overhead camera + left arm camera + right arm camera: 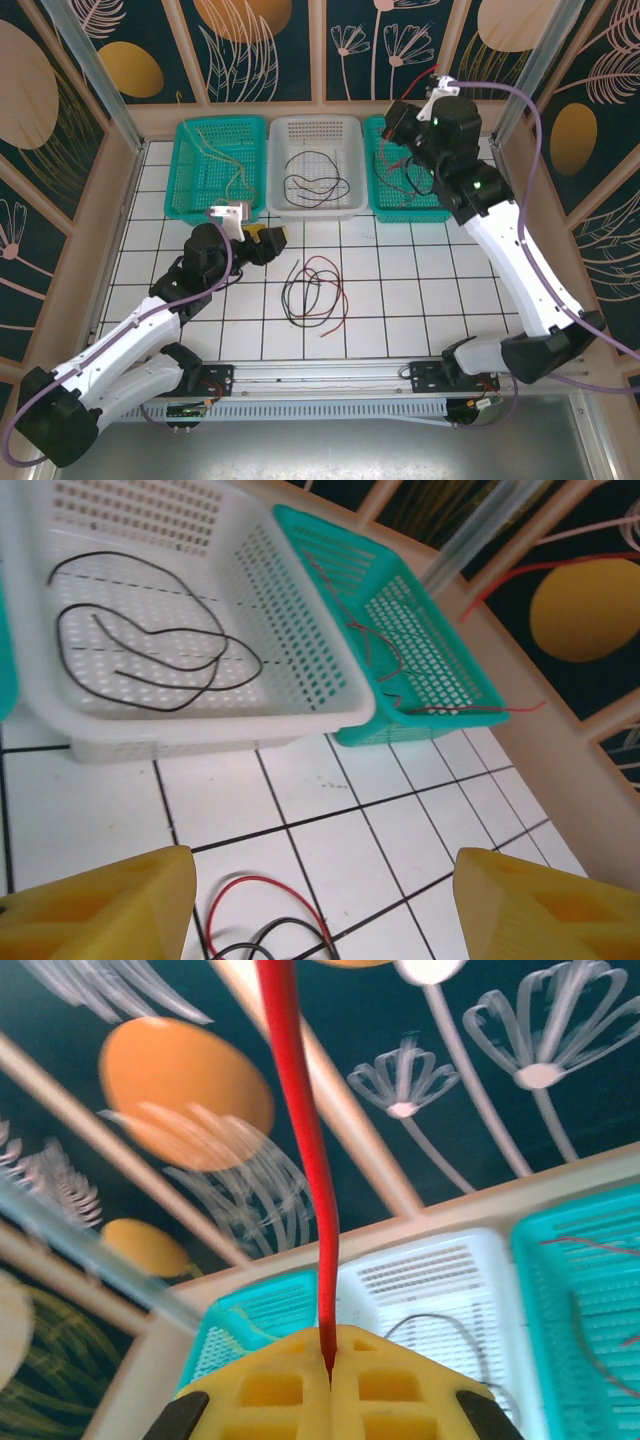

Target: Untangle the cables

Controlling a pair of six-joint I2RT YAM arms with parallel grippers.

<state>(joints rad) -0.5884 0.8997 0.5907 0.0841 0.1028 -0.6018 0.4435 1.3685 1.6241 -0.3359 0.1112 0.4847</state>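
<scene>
surfaces, quick look | table [400, 290]: smooth white tiles, pretty glossy | white basket [315, 211] at 12 o'clock: holey plastic, slight sheen | teal basket [190, 214] at 11 o'clock: same perforated plastic | red cable [303, 1110]: smooth shiny insulation | left gripper fingers [100, 910]: matt yellow plastic, kinda chalky | rail [330, 408] at 6 o'clock: ribbed bare metal

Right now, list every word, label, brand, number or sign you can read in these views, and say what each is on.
No text can be read anywhere.
The white basket and the patterned wall panels carry no lettering.
The small board at the near rail is too small to read, if it is marked at all.
</scene>
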